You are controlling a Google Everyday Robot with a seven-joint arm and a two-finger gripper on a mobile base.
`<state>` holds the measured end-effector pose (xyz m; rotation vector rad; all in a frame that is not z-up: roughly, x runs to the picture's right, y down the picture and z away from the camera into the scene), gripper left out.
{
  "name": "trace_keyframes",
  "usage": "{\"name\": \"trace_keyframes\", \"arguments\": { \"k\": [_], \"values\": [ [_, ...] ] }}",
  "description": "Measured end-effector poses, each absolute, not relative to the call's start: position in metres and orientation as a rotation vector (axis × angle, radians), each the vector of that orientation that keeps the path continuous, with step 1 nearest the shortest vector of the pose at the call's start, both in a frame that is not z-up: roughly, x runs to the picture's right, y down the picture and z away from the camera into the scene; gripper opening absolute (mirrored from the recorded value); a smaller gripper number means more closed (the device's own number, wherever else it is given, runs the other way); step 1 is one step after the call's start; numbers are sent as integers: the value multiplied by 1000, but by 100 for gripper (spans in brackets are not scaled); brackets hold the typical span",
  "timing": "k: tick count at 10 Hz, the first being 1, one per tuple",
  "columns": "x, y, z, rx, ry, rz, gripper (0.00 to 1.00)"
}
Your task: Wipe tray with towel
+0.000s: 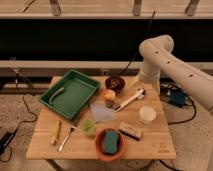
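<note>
A green tray (75, 95) sits at the table's back left, tilted, with a pale curved item (56, 94) lying in it. The towel (102, 112), a pale grey-blue cloth, lies flat on the table just right of the tray's front corner. My white arm comes in from the right and bends down over the table's back right. The gripper (144, 84) hangs at its end near the table's far edge, right of a dark bowl (115, 82) and well away from the towel and tray. Nothing shows in it.
Also on the wooden table (150, 147) are an orange cup (109, 96), a white brush (131, 99), a white cup (147, 115), a green cup (88, 128), a red bowl (98, 146) holding a teal sponge (111, 141), a small block (130, 131), a banana (56, 132) and a fork (66, 139).
</note>
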<state>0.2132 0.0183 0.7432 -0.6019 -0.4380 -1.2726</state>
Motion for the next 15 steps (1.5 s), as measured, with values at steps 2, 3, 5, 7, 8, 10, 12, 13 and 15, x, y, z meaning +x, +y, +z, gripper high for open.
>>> {"name": "trace_keyframes", "arguments": {
  "k": [2,3,5,7,8,10,12,13,15],
  "values": [
    [213,18,743,-602,-438,-1273,80],
    [213,18,743,-602,-438,-1273,80],
    [211,19,742,-601,-440,-1278,80],
    [195,26,742,-572,-457,-1305,80],
    [182,31,743,-551,-473,-1326,80],
    [143,45,747,-513,-512,-1372,80],
    [99,60,754,-488,-553,-1422,80],
    [66,73,764,-471,-588,-1460,80],
    [32,95,785,-452,-635,-1511,80]
  ]
}}
